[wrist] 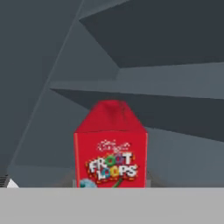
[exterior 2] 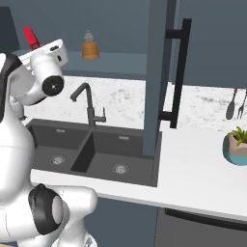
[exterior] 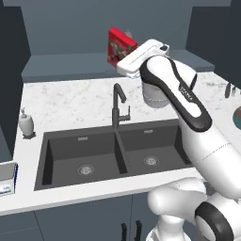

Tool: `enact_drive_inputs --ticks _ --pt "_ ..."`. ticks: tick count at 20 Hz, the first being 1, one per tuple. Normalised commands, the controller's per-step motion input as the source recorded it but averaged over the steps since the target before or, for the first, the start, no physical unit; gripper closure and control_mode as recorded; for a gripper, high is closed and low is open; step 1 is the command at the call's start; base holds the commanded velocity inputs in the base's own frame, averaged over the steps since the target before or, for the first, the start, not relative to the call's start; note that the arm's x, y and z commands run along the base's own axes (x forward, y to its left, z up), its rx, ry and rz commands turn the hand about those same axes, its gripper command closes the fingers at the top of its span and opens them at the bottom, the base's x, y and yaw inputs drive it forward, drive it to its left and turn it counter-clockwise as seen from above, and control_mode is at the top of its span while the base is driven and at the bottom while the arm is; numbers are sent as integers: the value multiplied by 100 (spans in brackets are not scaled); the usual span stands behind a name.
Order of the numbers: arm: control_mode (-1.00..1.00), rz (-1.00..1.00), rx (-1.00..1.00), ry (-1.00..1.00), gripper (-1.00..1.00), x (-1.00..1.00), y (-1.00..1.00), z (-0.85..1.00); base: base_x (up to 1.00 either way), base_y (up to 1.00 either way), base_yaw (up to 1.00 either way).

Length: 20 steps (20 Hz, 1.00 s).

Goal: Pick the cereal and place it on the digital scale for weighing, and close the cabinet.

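Observation:
The cereal [exterior: 120, 47] is a small red box with a dotted print, tilted in the air in front of the cabinet's open shelf [exterior: 70, 63]. My gripper [exterior: 124, 60] is shut on it from the right. In the hand view the cereal [wrist: 110, 148] stands straight ahead, with its lower part hidden. From the right, only its red top [exterior 2: 30, 37] pokes out above my hand [exterior 2: 48, 55]. The digital scale [exterior: 7, 179] sits on the counter at the far left front. The cabinet door [exterior 2: 157, 72] stands open, with its black bar handle [exterior 2: 178, 72] facing out.
An amber bottle [exterior 2: 89, 48] stands on the shelf behind. Below my arm are the dark double sink [exterior: 61, 160] and the black faucet [exterior: 117, 106]. A white soap dispenser [exterior: 26, 123] is left of the sink. A potted plant [exterior 2: 236, 144] stands on the right counter.

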Motion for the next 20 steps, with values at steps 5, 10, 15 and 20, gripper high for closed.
enact_drive_inputs --ticks 5,10,15,20 --pt "-100 -4 0 0 100 -100 -14 0 0 0 0" --pt "-100 6 0 0 100 -100 -5 -1 0 0 0" --pt "-100 22 -6 3 100 -97 13 -11 0 0 0" --pt "-100 22 0 24 100 -14 51 -31 0 0 0"
